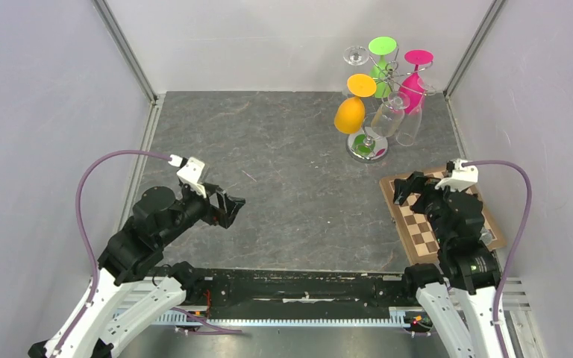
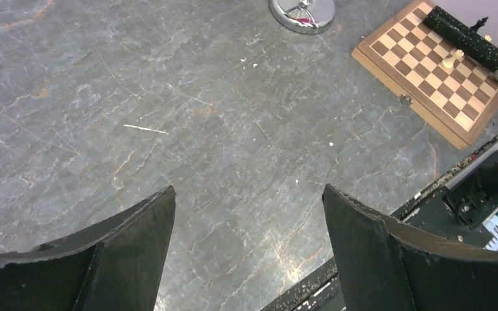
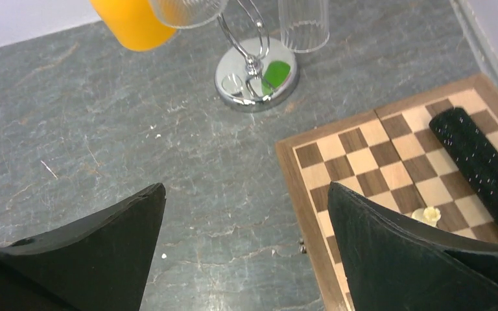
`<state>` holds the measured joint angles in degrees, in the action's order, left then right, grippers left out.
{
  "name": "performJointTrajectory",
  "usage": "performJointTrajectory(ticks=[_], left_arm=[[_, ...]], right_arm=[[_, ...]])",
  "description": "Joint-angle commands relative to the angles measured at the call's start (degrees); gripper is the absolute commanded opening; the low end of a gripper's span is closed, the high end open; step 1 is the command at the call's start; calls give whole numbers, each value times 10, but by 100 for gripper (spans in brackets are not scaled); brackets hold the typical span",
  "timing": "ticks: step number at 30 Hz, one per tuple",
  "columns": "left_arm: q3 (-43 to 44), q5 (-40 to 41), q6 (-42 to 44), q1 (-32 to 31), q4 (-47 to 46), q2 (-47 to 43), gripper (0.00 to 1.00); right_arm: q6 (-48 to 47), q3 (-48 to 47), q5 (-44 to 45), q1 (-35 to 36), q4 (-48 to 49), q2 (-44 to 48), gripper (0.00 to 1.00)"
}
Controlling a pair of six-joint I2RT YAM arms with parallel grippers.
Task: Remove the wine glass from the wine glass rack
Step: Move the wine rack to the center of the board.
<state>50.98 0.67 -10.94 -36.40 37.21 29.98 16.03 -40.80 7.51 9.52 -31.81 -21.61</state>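
Observation:
The chrome wine glass rack point(image 1: 367, 148) stands at the far right of the table on its round mirrored base. Several glasses hang bowl-down from its arms: an orange wine glass point(image 1: 350, 113), a green one point(image 1: 381, 72), a pink one point(image 1: 415, 81) and clear ones point(image 1: 389, 115). My left gripper point(image 1: 233, 208) is open and empty, well above the table's middle left, far from the rack. My right gripper point(image 1: 409, 187) is open and empty over the far left corner of a chessboard, short of the rack. The right wrist view shows the rack base point(image 3: 246, 97), the orange glass point(image 3: 133, 23) and a clear bowl point(image 3: 185, 10).
A wooden chessboard point(image 1: 418, 231) lies at the right under my right arm. It carries a black cylinder point(image 3: 486, 168) and a white chess piece point(image 3: 426, 214). Grey walls enclose the table on the left, back and right. The left wrist view shows the rack base point(image 2: 302, 13) and the chessboard point(image 2: 428, 71).

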Motion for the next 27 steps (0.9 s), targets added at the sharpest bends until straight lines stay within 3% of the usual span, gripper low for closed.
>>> performJointTrajectory(ticks=[1,6,16,27], left_arm=[[57,-21,-20,-1,53,1,89],[71,-24,-24,-1,62,15,89],[101,-29,-36,-1,65,44,89],[102,-37,-22,-1,66,74,87]], right_arm=[[47,-38,31,2,-27,-32,98],[68,-96,49,2,-71,-105,98],[-31,-196,17,2,-114,-184,98],[-36,-464,-25,2,-187,-329,98]])
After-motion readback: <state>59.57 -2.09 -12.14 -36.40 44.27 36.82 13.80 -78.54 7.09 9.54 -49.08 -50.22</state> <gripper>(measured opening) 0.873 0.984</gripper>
